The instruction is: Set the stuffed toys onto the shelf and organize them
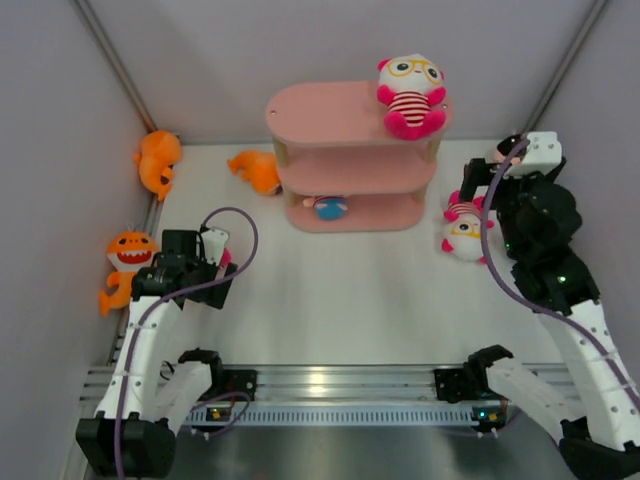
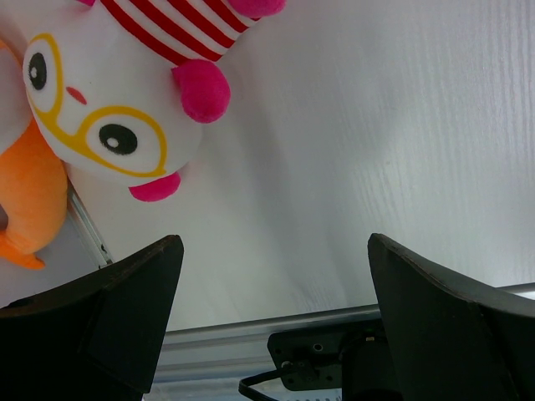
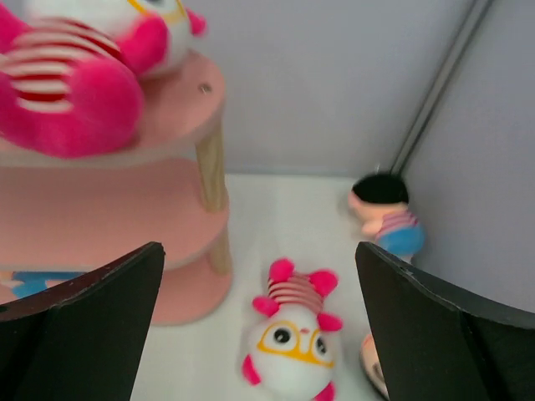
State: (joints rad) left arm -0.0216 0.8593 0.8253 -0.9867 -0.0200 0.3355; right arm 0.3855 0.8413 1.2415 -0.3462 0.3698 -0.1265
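The pink shelf [image 1: 330, 115] stands at the back middle. One glasses toy [image 1: 410, 95] sits on the right end of its top board, and a blue doll [image 1: 328, 207] lies on the bottom board. A second glasses toy [image 3: 292, 342] lies on the table right of the shelf, below and between the fingers of my open, empty right gripper [image 3: 259, 248]. A blue doll [image 3: 386, 213] lies in the right corner. My left gripper [image 2: 274, 242] hangs open and empty beside a third glasses toy [image 2: 109, 109] and an orange shark [image 2: 33, 200].
Two more orange sharks [image 1: 157, 160] [image 1: 258, 170] lie at the back left, one against the wall, one next to the shelf [image 3: 180, 100]. Grey walls close in left, back and right. A metal rail [image 1: 330, 385] runs along the near edge.
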